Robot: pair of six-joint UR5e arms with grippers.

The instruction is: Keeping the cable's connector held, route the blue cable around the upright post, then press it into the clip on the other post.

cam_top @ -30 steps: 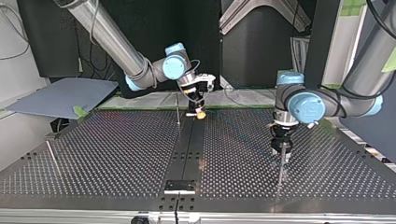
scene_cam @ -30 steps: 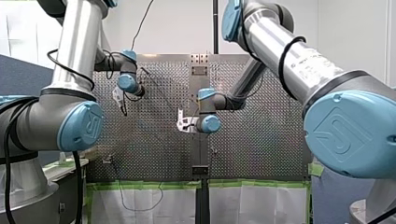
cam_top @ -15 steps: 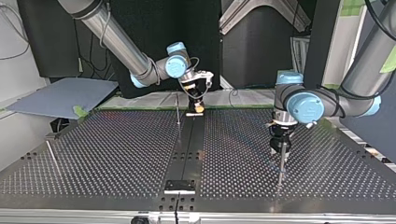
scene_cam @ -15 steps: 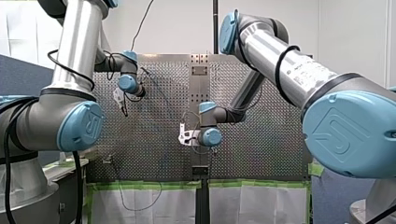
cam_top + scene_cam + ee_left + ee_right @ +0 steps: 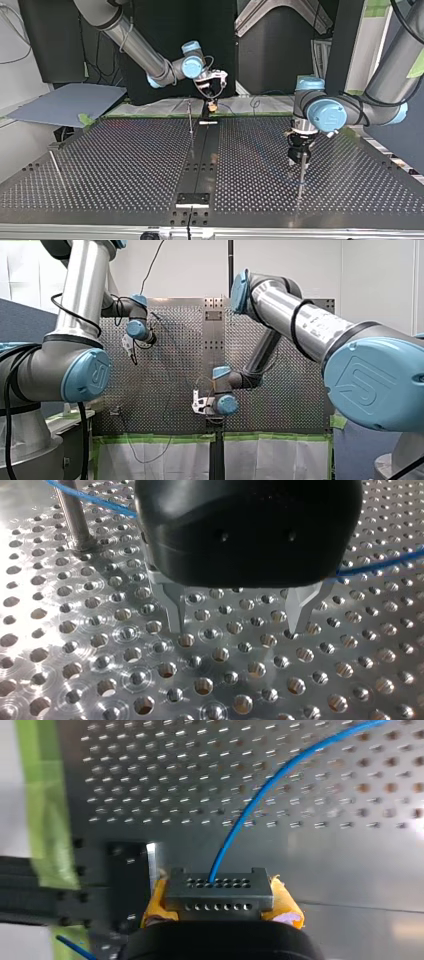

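Perforated worktop (image 5: 125, 165) everywhere; my right hand (image 5: 212, 105), upper centre of the top view, is gripping the connector (image 5: 220, 892), blue cable (image 5: 260, 795) running right to the post (image 5: 75, 515) beside my open left hand (image 5: 237, 627).

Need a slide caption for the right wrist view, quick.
My right gripper, yellow pads shut on the grey connector, with the blue cable leading from it out over the perforated table.

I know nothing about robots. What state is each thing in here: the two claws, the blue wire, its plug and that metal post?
connector: clamped between yellow pads
right gripper: shut on connector
blue cable: plugged into connector, curving away from it
left gripper: open, nothing between its fingers
post: upright, blue cable crossing it
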